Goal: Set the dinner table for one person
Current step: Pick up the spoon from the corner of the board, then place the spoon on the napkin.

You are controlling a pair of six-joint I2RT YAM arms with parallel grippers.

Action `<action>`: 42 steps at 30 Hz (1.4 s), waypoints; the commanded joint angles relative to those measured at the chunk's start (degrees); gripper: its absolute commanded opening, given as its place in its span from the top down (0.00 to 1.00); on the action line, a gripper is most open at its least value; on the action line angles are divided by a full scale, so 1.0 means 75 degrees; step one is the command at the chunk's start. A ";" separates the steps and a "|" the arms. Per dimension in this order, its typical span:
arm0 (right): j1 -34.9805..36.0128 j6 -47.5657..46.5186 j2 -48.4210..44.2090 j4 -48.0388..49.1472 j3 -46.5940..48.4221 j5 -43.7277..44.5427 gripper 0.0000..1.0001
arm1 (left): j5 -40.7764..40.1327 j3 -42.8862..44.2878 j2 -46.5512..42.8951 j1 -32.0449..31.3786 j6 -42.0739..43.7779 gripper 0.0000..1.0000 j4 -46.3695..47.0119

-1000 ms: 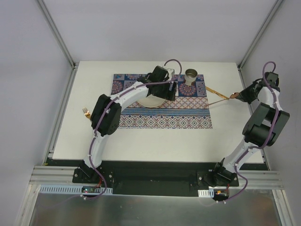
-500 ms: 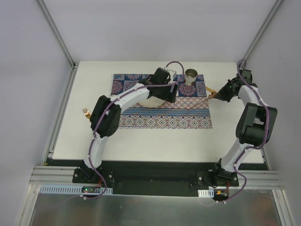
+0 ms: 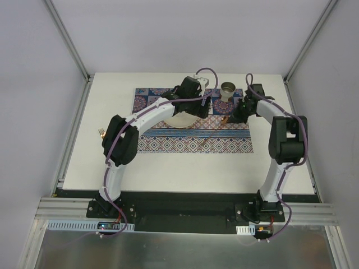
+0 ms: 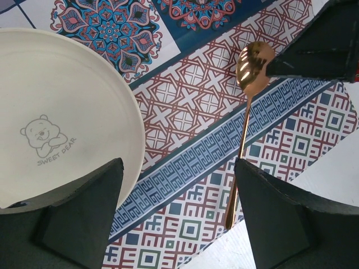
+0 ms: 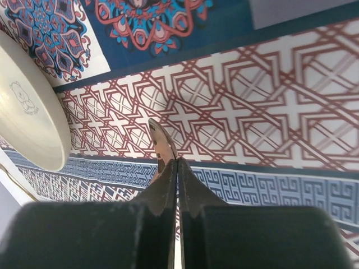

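The dinner table is stretching out beneath both arms, with the placemat lying directly under the two grippers. The right gripper is pinching its fingers tight on the bowl end of a gold spoon. The handle is trailing off toward the near side, low over the placemat; whether it is touching the cloth I cannot tell. The left gripper is hovering with jaws wide apart and nothing between them, the plate lying below one finger and the spoon near the other.

That pinch on a smooth, curved bowl is looking slippery, and the long handle could be levering the spoon out. The grippers are also working very near each other, so a sideways move by either is risking a knock. The cup, standing just beyond the right gripper, could be tipped.

Open room is lying on the placemat between plate rim and outer edge, and on bare table nearer the bases. A fork is resting well apart from the left gripper.
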 commanded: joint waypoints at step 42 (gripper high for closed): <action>0.0589 -0.3380 0.2620 -0.2969 0.4780 -0.1392 0.99 | -0.0413 -0.0201 -0.0339 -0.0020 0.0145 0.21 0.0150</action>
